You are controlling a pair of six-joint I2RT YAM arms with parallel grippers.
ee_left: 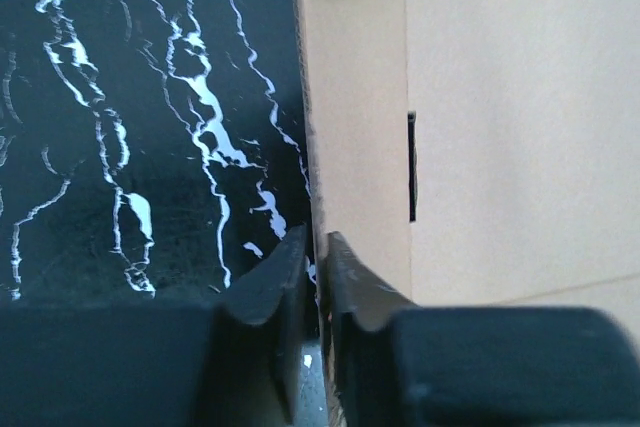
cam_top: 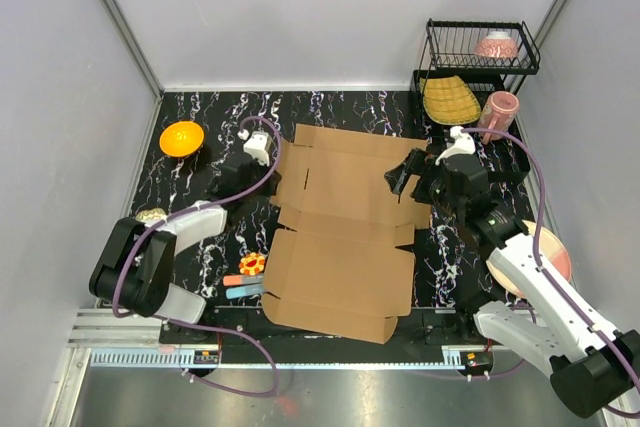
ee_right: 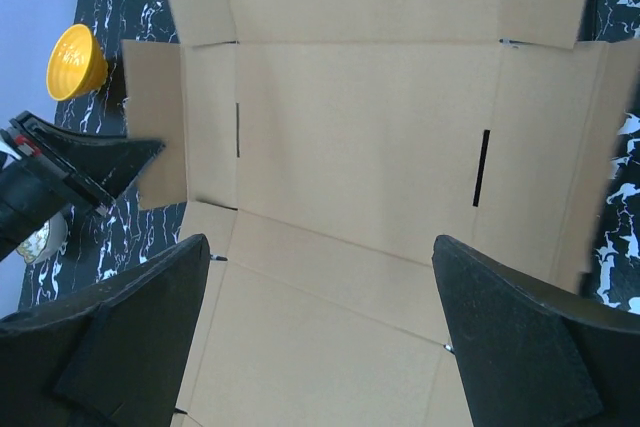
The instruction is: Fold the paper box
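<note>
Table [ee_left: 120,147]; left gripper [ee_left: 315,267] near-shut around box [ee_left: 500,147]?

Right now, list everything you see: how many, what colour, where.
flat corrugated cardboard box: one, brown, unfolded at table centre
round ribbed bowl: one, orange, far left corner
wire rack: one, black, far right corner
small bowl: one, pink, rack's upper shelf
ribbed dish: one, yellow, rack's lower shelf
mug: one, pink, beside the rack
plate: one, pink, right edge, partly covered
small flat pieces: three, red-yellow, orange, blue, off the box's near left corner
small pale bowl: one, whitish, left edge
marble-pattern table: one, black with white veins
left arm's fingers: two, black, nearly together at the box's left flap
right arm's fingers: two, black, wide open over the box's right side
</note>
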